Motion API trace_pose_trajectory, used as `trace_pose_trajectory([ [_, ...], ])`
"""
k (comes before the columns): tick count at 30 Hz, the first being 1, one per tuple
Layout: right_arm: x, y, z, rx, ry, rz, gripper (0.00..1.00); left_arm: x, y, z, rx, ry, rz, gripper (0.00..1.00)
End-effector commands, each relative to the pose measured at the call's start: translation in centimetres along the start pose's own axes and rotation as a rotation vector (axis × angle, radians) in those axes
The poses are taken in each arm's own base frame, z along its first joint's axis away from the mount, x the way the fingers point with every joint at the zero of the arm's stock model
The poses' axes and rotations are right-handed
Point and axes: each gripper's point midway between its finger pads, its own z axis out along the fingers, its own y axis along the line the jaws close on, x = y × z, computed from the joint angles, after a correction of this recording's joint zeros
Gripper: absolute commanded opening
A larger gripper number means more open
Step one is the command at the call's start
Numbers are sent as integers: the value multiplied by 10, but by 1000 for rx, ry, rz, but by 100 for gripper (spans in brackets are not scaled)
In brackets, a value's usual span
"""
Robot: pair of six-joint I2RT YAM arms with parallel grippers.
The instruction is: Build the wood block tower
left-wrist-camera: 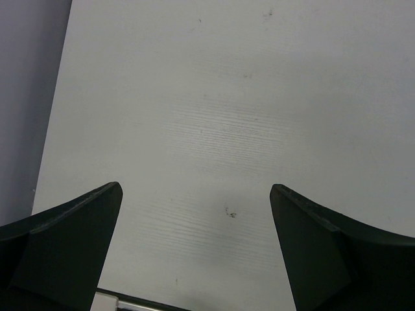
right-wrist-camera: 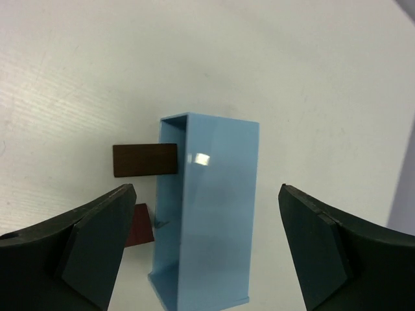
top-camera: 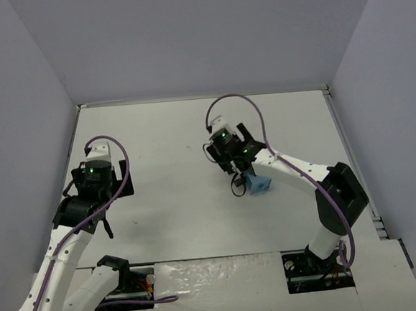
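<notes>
My right gripper point(right-wrist-camera: 206, 188) is open and straddles an upright light blue box point(right-wrist-camera: 207, 214) without touching it. In the top view the right gripper point(top-camera: 242, 176) hovers over the box point(top-camera: 261, 184) near mid-table. A dark brown wood block point(right-wrist-camera: 144, 160) lies flat on the table against the box's left side. A reddish-brown block point(right-wrist-camera: 137, 225) lies nearer, partly hidden behind my left finger and the box. The wood block tower does not show in any view, and the box's inside is only partly hidden. My left gripper point(left-wrist-camera: 194, 188) is open over bare table with nothing between its fingers.
The white table point(top-camera: 170, 137) is enclosed by grey walls on the left, back and right. The left wall point(left-wrist-camera: 29, 97) runs close beside my left gripper. A crinkled clear plastic sheet point(top-camera: 203, 275) lies at the near edge between the arm bases.
</notes>
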Motion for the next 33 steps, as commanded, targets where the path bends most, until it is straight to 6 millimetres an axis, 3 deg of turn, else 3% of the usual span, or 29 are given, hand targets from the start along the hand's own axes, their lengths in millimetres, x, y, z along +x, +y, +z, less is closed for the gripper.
trace_pose_trajectory([
  [1,-4,-13,-6,-216,2,239,94,-34,-15,-6,67,-78,-58,97],
  [4,7,-14,-4,-279,26,291,100,-34,-22,-3,92,-64,-55,97],
  [12,40,-2,8,-370,124,355,100,-32,-35,0,145,-33,-54,97],
  [17,58,-12,18,-318,171,383,100,-30,-37,2,152,-20,-50,97],
  [26,71,-11,28,-319,207,373,99,-28,-39,2,165,-15,-51,97],
  [30,73,-7,32,-329,218,371,92,-27,-39,1,168,-15,-51,97],
  [33,71,-6,32,-337,212,365,77,-26,-38,0,169,-17,-48,97],
])
